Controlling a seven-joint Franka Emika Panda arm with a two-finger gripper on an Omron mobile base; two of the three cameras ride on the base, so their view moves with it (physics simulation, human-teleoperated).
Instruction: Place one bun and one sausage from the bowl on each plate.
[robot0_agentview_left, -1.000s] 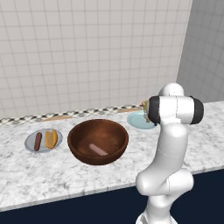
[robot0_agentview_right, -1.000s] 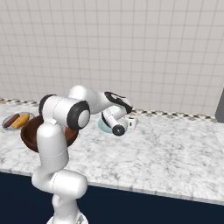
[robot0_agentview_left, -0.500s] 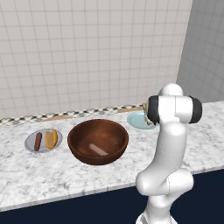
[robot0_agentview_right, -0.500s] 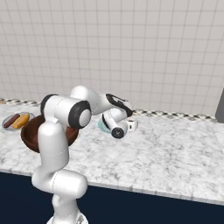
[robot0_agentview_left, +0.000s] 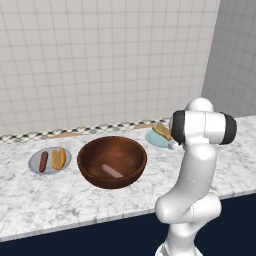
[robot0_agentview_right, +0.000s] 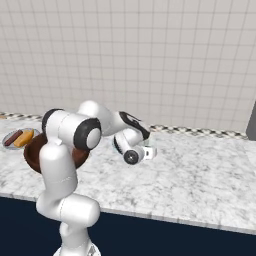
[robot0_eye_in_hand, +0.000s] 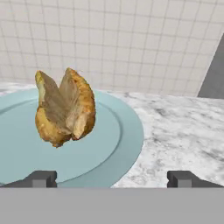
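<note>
Arm bent low over the marble counter (robot0_agentview_right: 200, 170)

The white arm (robot0_agentview_right: 75, 150) rises at the left and folds forward, its hand (robot0_agentview_right: 135, 150) hanging just above the counter in front of the tiled wall (robot0_agentview_right: 150, 60). Behind the arm's upright links, the dark brown bowl (robot0_agentview_right: 33, 152) is mostly hidden. Further left sits the grey plate (robot0_agentview_right: 7, 137), carrying a sausage (robot0_agentview_right: 13, 138) and a bun (robot0_agentview_right: 25, 138) side by side. The fingers are not discernible.

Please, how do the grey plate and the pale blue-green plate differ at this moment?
The grey plate carries a sausage and a bun; the blue-green plate carries only a bun. The grey plate is left of the bowl, the blue-green plate right. Both are small, round and flat.
</note>
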